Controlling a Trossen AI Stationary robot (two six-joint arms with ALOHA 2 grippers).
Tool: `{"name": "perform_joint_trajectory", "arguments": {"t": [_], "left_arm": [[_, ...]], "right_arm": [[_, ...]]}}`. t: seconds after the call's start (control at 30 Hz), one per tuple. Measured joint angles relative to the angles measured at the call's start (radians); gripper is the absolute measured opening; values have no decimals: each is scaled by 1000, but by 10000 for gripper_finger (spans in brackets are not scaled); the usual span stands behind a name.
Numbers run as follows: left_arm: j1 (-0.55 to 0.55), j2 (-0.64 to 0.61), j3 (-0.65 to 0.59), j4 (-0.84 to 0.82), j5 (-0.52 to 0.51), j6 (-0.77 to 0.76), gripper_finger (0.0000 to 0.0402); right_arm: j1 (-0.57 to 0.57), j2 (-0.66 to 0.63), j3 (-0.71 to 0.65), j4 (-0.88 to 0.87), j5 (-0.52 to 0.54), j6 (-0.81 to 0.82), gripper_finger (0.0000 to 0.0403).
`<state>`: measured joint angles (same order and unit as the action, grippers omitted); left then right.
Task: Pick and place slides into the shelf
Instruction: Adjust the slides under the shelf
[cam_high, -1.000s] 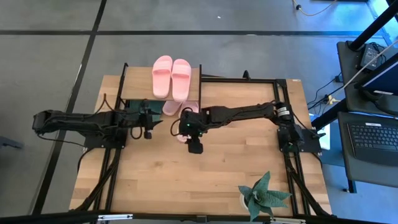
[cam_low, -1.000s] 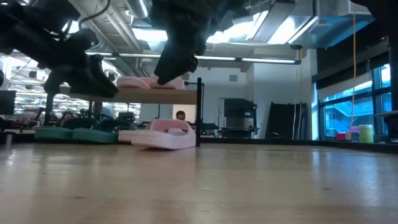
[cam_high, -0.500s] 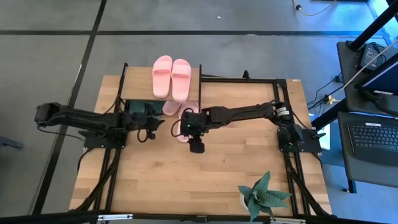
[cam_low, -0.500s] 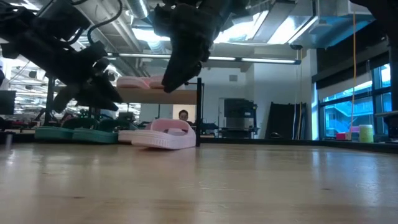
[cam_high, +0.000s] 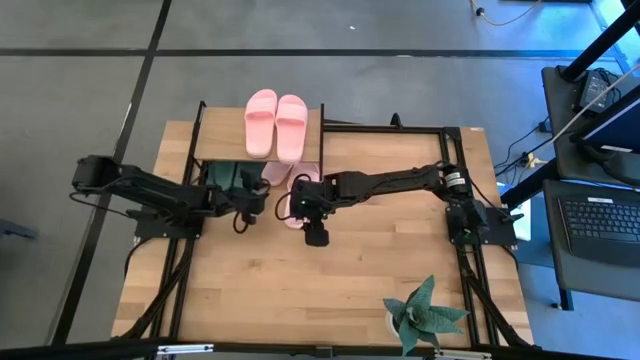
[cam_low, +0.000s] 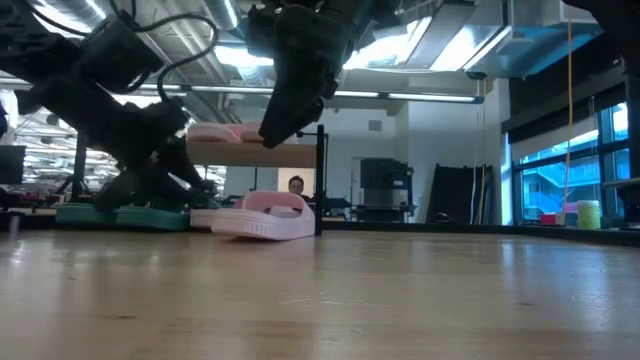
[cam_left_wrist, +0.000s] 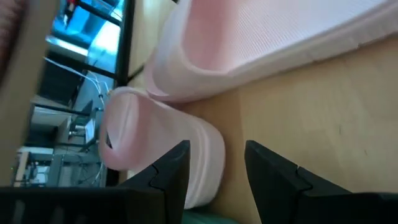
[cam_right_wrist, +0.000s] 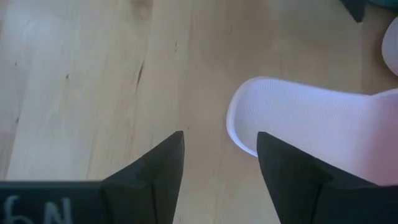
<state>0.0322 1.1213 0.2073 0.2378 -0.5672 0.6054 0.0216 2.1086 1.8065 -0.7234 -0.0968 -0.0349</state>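
The shelf (cam_high: 222, 140) stands at the table's far side, with a pink pair of slides (cam_high: 275, 122) on its plank. Under it lie dark green slides (cam_high: 228, 178) and a pink slide (cam_high: 276, 172). Another pink slide (cam_low: 265, 216) rests sole-down on the table in front of the shelf. My left gripper (cam_left_wrist: 214, 168) is open, low over the table beside the two lower pink slides (cam_left_wrist: 155, 143). My right gripper (cam_right_wrist: 221, 149) hangs open above the front slide's rounded end (cam_right_wrist: 298, 124).
A potted plant (cam_high: 425, 315) stands at the table's near right. Black frame rails (cam_high: 470, 270) run along both sides of the table. Bare wood lies between the slides and the near edge. A person (cam_low: 295, 186) shows in the room behind the shelf.
My left gripper has gone down and toward the table's right, closing in on the pink slides by the shelf, and it has rolled about its own line. Its fingers stay open. The slides have kept their places.
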Motion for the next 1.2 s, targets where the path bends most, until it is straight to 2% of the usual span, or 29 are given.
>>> {"name": "perform_joint_trajectory", "arguments": {"t": [0.23, 0.57, 0.77, 1.2], "left_arm": [[56, 121, 27, 20, -59, -48, 146], [77, 248, 72, 21, -46, 6, 146], [77, 297, 75, 77, -110, 13, 146], [91, 339, 76, 115, -71, 46, 146]], "right_arm": [[0, 0, 0, 0, 0, 0, 202], [1, 0, 0, -13, 0, 0, 202], [0, 0, 0, -13, 0, -8, 202], [1, 0, 0, -14, 0, -20, 202]]}}
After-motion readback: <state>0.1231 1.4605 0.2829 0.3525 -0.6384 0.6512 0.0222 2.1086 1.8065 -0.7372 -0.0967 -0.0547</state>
